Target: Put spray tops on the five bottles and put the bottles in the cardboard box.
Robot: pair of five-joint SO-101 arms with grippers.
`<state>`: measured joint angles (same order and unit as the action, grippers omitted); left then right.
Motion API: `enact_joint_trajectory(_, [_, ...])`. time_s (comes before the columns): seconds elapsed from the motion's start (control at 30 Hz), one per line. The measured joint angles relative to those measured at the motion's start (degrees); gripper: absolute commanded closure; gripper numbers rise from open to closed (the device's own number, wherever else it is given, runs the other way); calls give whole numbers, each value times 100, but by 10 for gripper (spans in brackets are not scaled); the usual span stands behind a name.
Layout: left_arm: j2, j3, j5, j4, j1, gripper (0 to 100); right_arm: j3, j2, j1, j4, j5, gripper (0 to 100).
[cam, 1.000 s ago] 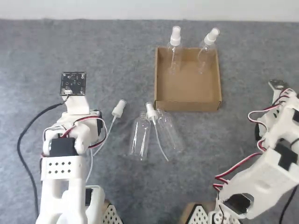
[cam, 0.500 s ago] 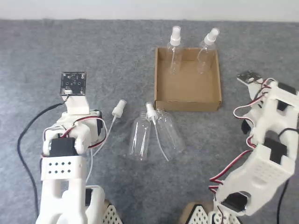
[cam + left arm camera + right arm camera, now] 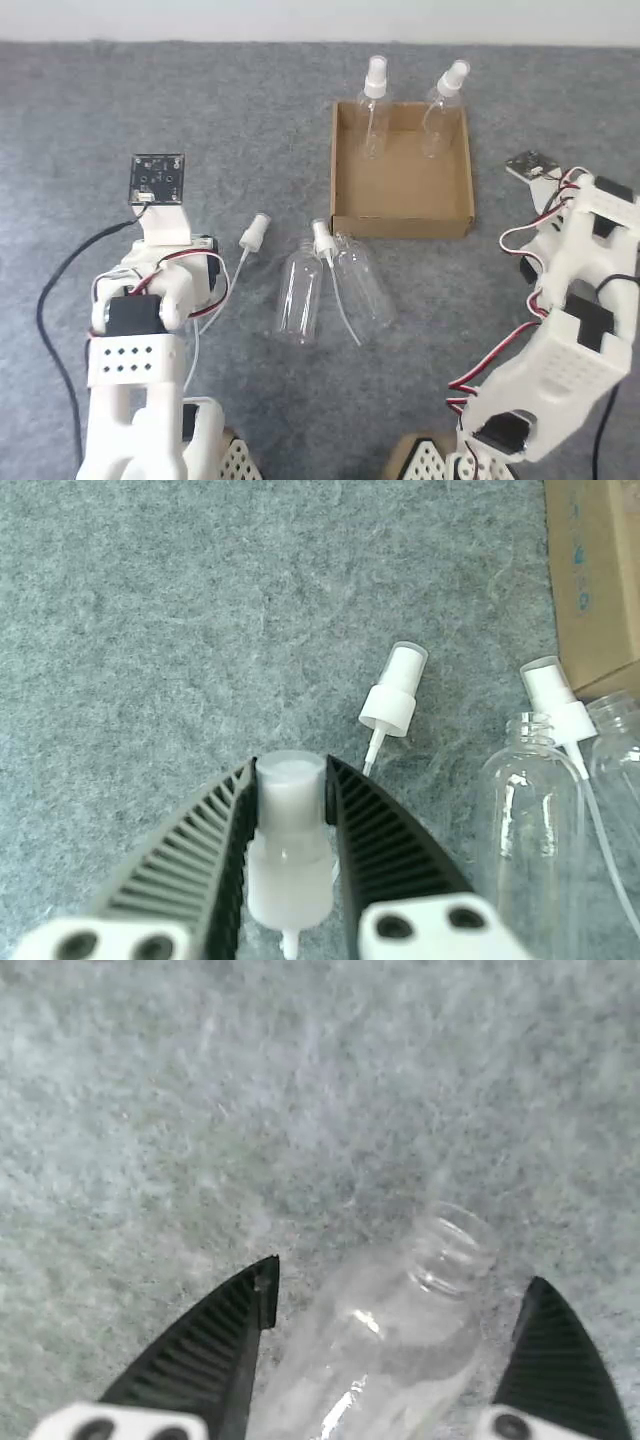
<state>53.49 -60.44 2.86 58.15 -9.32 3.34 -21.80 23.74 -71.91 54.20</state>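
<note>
The left arm (image 3: 135, 330) is standing folded at the near left of the mat (image 3: 120, 90), with its wrist pointing toward the far edge. Its gripper (image 3: 290, 772) is tilting down at the mat and clamping the held top (image 3: 290, 865) between both jaws, the cap end poking out at the fingertips. Just ahead of it a loose top (image 3: 394, 690) is lying flat, its thin tube trailing back toward the gripper.

In the middle of the mat a left bottle (image 3: 298, 292) and a right bottle (image 3: 362, 285) are lying side by side, both uncapped, necks toward the box (image 3: 400, 218). A middle top (image 3: 321, 238) is resting at their necks, its tube running down between them. Inside the box a capped bottle (image 3: 374, 105) and a second capped bottle (image 3: 443, 102) are leaning at the far wall, their sprayers sticking out past the rim.

The right arm (image 3: 570, 340) is rising from the near right corner and bending over the mat beside the box's right wall. Its gripper (image 3: 400, 1275) is pointing down with the jaws spread wide, one on each side of the fifth bottle (image 3: 385, 1355). That bottle is lying on the mat, uncapped, neck away from the wrist, and neither jaw seems to be touching it.
</note>
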Motion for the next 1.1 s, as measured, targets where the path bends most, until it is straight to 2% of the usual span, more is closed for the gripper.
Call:
enact_joint_trajectory(0.33, [0, 0, 0, 0, 0, 989, 0, 0, 281, 0, -1169, 751])
enact_joint_trajectory(0.47, [0, 0, 0, 0, 0, 989, 0, 0, 360, 0, -1240, 823])
enact_joint_trajectory(0.67, [0, 0, 0, 0, 0, 989, 0, 0, 360, 0, -1257, 995])
enact_joint_trajectory(0.9, [0, 141, 0, 0, 0, 989, -334, 255, 316, -176, -1275, 993])
enact_joint_trajectory(0.97, [0, 352, 0, 0, 9, 989, -343, 651, 114, -475, -1310, 993])
enact_joint_trajectory(1.1, [0, 756, 0, 9, 0, 989, -334, 1697, -545, -668, -1943, 993])
